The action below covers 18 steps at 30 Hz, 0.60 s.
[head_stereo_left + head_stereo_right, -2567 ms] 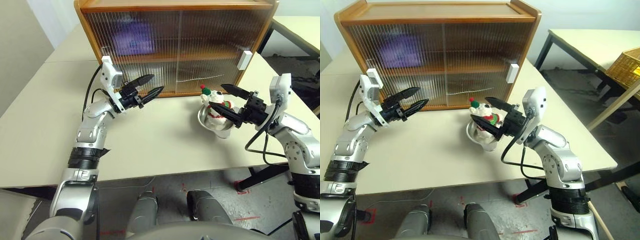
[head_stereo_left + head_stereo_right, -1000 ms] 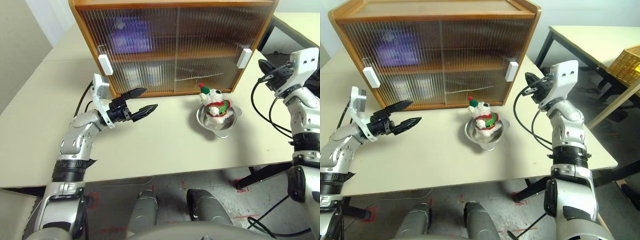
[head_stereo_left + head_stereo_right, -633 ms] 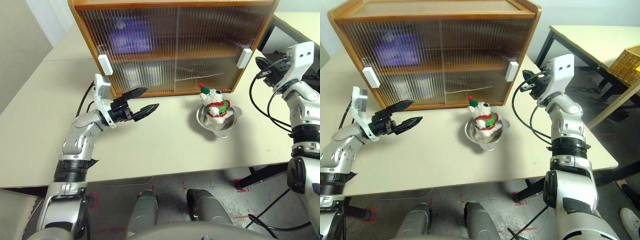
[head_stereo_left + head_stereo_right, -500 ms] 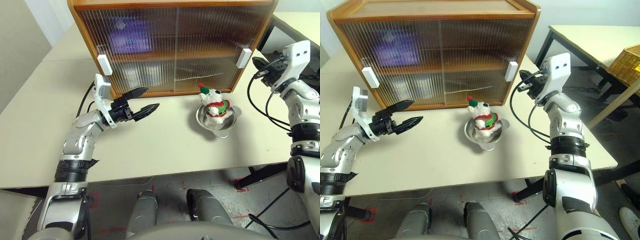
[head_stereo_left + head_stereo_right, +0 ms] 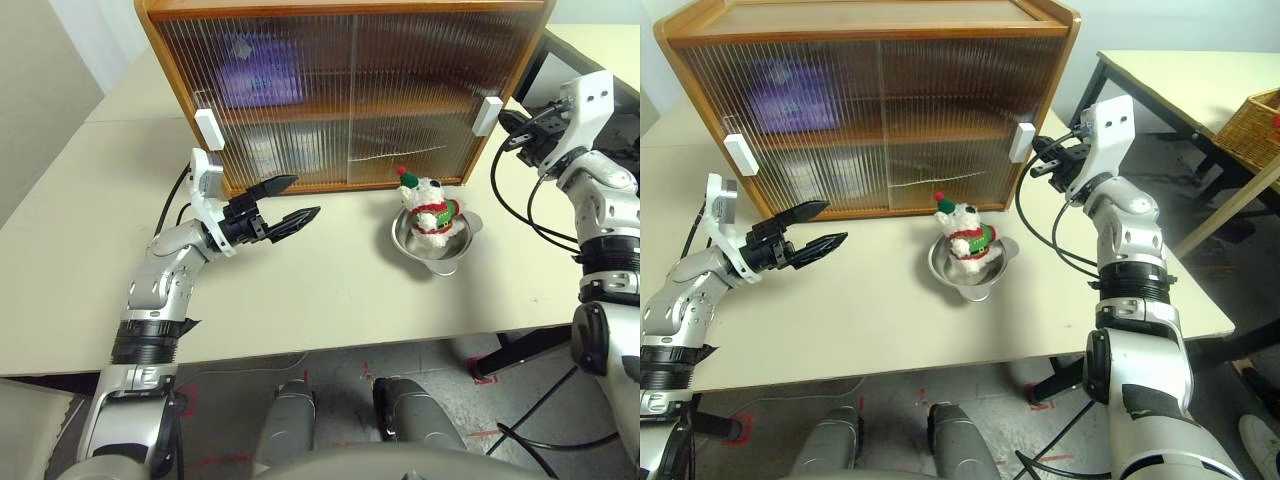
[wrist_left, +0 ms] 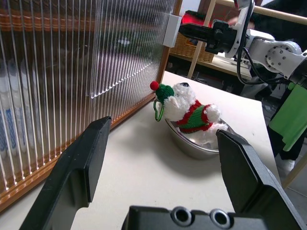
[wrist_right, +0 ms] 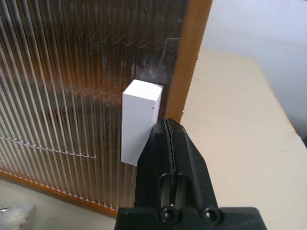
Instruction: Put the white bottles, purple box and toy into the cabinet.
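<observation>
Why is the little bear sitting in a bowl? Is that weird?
A bit odd: the small white plush bear with red-green scarf sits tilted in a shiny steel bowl, outside the closed orange-brown wooden cabinet. Nothing looks spilled or broken.

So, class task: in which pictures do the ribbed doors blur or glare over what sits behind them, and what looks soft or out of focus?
Left eye view: the orange-brown wooden cabinet with ribbed translucent doors smears the lavender-purple box into a hazy patch. Left wrist view: bright streaks run down the ribs, and the open left pincer looms large and soft-edged. Right wrist view: the shut right pincer is close and dark before the white rectangular handle.
</observation>
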Motion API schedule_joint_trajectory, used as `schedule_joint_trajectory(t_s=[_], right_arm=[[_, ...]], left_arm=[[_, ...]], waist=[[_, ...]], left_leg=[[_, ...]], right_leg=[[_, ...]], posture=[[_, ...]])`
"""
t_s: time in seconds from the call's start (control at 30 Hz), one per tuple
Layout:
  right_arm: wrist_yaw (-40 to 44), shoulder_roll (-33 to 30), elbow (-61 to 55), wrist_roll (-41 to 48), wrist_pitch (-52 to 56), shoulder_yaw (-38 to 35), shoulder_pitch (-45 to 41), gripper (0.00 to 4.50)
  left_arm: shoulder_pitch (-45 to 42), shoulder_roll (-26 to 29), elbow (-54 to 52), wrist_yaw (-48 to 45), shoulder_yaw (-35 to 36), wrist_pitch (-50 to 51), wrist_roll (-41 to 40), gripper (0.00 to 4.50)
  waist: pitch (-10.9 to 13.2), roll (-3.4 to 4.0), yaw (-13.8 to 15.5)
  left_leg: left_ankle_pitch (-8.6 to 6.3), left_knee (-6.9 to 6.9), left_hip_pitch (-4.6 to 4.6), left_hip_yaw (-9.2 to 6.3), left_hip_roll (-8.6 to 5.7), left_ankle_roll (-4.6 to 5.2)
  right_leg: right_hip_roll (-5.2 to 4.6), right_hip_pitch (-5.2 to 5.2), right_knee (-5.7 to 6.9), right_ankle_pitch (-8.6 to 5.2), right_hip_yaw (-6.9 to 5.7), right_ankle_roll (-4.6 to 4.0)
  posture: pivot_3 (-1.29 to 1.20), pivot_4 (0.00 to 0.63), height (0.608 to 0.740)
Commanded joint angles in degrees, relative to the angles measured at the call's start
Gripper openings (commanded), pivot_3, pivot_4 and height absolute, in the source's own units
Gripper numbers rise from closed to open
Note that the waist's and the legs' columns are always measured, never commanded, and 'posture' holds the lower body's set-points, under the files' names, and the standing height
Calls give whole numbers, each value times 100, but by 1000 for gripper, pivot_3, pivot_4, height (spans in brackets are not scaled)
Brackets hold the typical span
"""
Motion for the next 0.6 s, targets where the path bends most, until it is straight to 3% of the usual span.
schedule_joint_trajectory(t_s=[0.03, 0.6], right_arm=[[52, 76, -134, -36, 155, 145, -57, 20], [-12, 562, -979, 12, 790, 428, -196, 20]], left_arm=[[2, -29, -82, 0, -65, -6, 51, 4500], [11, -24, -72, -23, -57, -34, 58, 4500]], waist=[[0, 0, 0], [0, 1, -2]], left_leg=[[0, 0, 0, 0, 0, 0], [0, -2, -1, 3, 1, 0]], right_leg=[[0, 0, 0, 0, 0, -1], [4, -6, 0, 5, -12, -9]], posture=[[29, 88, 740], [33, 84, 740]])
